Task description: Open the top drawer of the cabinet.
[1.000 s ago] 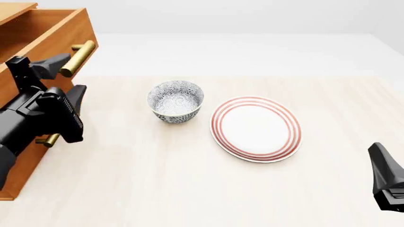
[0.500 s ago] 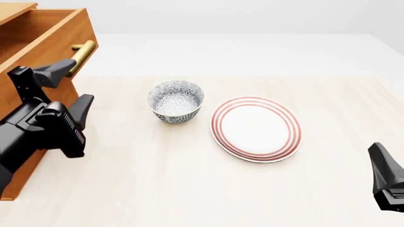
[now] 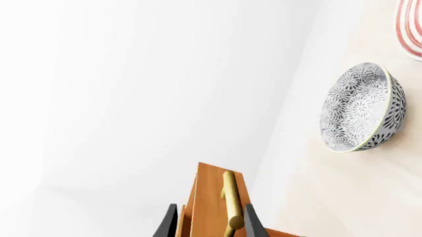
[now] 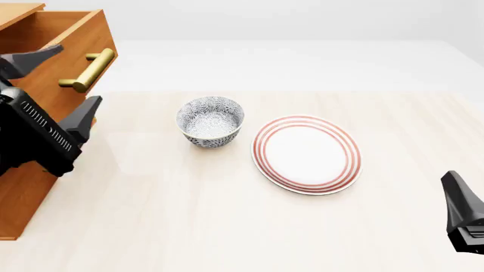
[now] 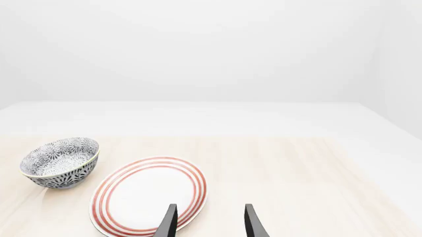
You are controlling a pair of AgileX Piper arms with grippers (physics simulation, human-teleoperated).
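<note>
The cabinet (image 4: pixel 22 198) stands at the table's left edge. Its top drawer (image 4: pixel 72 39) is pulled out, its hollow inside showing, and its brass bar handle (image 4: pixel 87 71) is bare. My left gripper (image 4: pixel 79 73) is open in front of that handle, one finger to each side of it and touching nothing. In the left wrist view the handle (image 3: pixel 231 202) and the drawer front (image 3: pixel 209 192) lie between the spread fingers of the left gripper (image 3: pixel 209 207). My right gripper (image 5: pixel 209 207) is open and empty near the table's right front corner. The lower drawers are hidden behind my left arm.
A blue-patterned bowl (image 4: pixel 211 120) sits mid-table, right of the cabinet. A white plate with red rings (image 4: pixel 306 153) lies right of the bowl, and its near rim (image 5: pixel 148 197) is just ahead of my right gripper.
My left gripper has spread its fingers wider and drawn back to the left, away from the handle, which now shows in full. The right arm has not moved.
</note>
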